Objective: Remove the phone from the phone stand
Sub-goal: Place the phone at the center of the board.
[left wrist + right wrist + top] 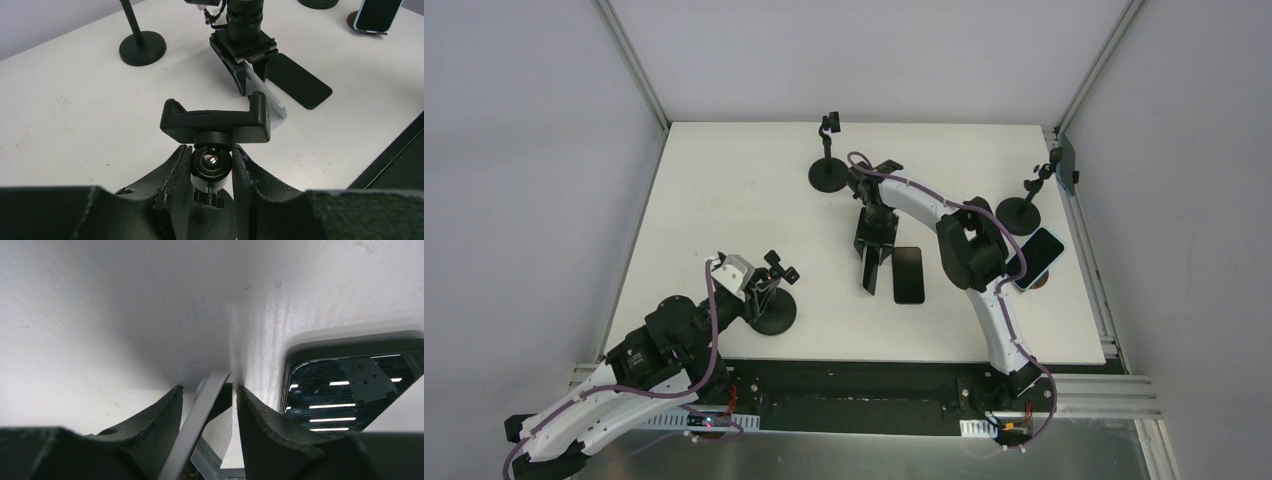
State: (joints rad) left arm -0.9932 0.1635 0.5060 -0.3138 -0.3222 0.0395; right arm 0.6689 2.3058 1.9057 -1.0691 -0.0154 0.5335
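Observation:
The black phone stand stands near the table's front left, its clamp empty. My left gripper is shut on the stand's ball joint just below the clamp. My right gripper points straight down at the table's middle. A thin silver phone stands on edge on the table between its fingers. In the right wrist view the phone leans slanted between the jaws, which stand wider than it is thick, with gaps on both sides.
A black phone lies flat just right of my right gripper. A bare stand is at the back. Another stand at the right edge holds a phone. A light-cased phone leans on a small round base.

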